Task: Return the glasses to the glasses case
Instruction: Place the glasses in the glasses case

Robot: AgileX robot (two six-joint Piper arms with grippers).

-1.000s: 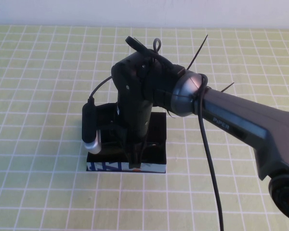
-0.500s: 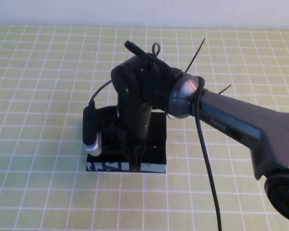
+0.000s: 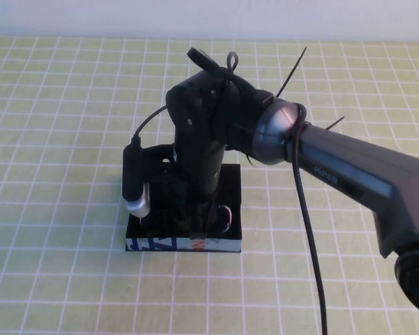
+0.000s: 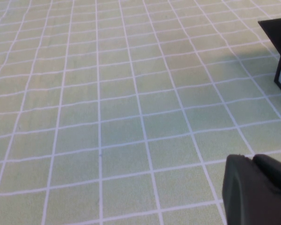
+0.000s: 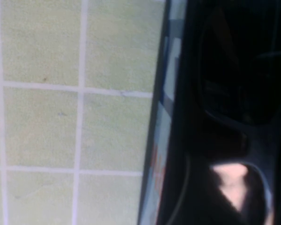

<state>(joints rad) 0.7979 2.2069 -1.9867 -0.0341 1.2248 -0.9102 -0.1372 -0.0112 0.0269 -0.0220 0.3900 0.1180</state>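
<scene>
— Why is that big right arm (image 3: 349, 181) stretched out across the bench (image 3: 56, 139) like that?

— To get its wrist straight above the glasses case (image 3: 160, 244); the case sits open on the bench directly under the fingers, printed front edge facing us, so a straight drop from above is the simplest way in; the left gripper (image 4: 257, 192) hangs low over bare bench, apart from all of it; this looks like a one-arm job to me.

— And the glasses, where are they?

— The glasses (image 3: 225, 215) are lying inside the case, flat on its floor as far as I can make out; one rim curves out just beside the fingers, on the side towards the arm's own base; the close camera on that wrist shows a dark lens and the bridge lying just inside the printed edge.

— Is the right gripper (image 3: 197, 234) holding them, then?

— I'd say not; its fingers point down into the case near the front edge and look parted, with nothing pinched between them; the frame lies below and beside them, and I can't tell whether a tip touches it.

— So the job's nearly done?

— That's my guess; the glasses seem to be let go in the right place; what I'd expect is left is lifting clear without snagging that rim, and perhaps the lid.
</scene>
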